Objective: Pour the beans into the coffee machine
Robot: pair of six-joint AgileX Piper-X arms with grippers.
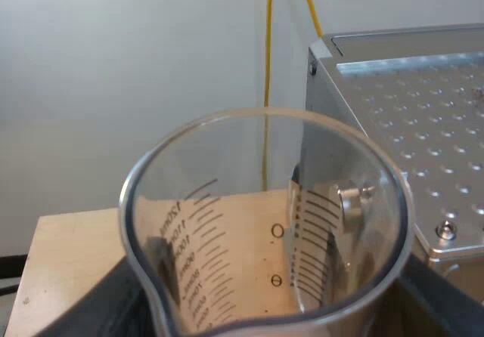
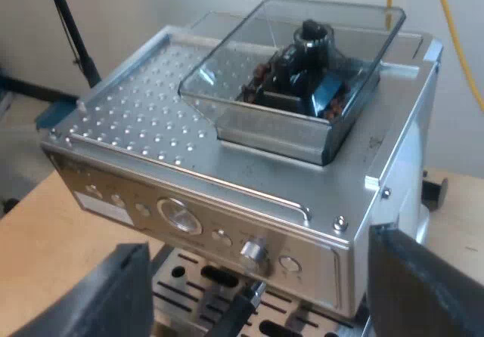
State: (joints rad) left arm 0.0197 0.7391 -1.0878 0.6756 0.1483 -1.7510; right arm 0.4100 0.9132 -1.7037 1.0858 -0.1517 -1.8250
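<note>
Measuring glass (image 1: 265, 224) upright, clamped in left pincer (image 1: 265, 307), just beside espresso machine (image 1: 408, 125) top, above worktop (image 1: 68, 246). Right pincer (image 2: 257, 292) fingers wide apart at machine front. Bean hopper (image 2: 295, 72) on top, beans (image 2: 261, 72) inside.

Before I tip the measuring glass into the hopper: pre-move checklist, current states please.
1. Grip: left gripper looks clamped on the measuring glass: ok.
2. Beans in the glass: none in the part that shows, its base is out of frame: cannot tell.
3. Glass above the bean hopper: it is over the table beside the espresso machine, not above the hopper: not ok.
4. Hopper open: no lid seen: ok.
5. Hopper room: only a few beans at its bottom: ok.
6. Right gripper: open, empty, at the machine's front: ok.
</note>
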